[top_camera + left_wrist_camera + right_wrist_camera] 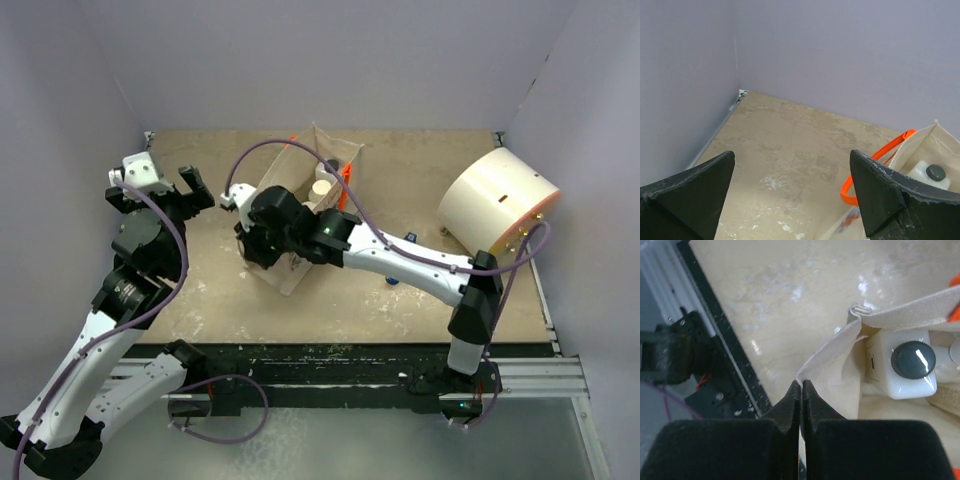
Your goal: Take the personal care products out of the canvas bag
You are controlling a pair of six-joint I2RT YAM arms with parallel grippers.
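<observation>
The cream canvas bag [293, 268] stands open at the table's middle, with an orange handle [346, 175]. My right gripper [256, 238] is shut on the bag's rim; in the right wrist view the jaws [801, 383] pinch the canvas edge [830, 347]. Inside the bag stands a white squarish bottle with a dark cap [905, 365]. A round cream cap [322, 190] also shows in the bag mouth. My left gripper [195, 187] is open and empty, left of the bag. Its wrist view [792, 185] shows the bag [935, 142], the handle [875, 160] and the white bottle [931, 174] at lower right.
A big cream cylinder [497, 205] lies at the back right against the wall. A small blue object [392, 280] shows beside the right forearm. Lilac walls close the table on three sides. The black rail [350, 355] runs along the near edge.
</observation>
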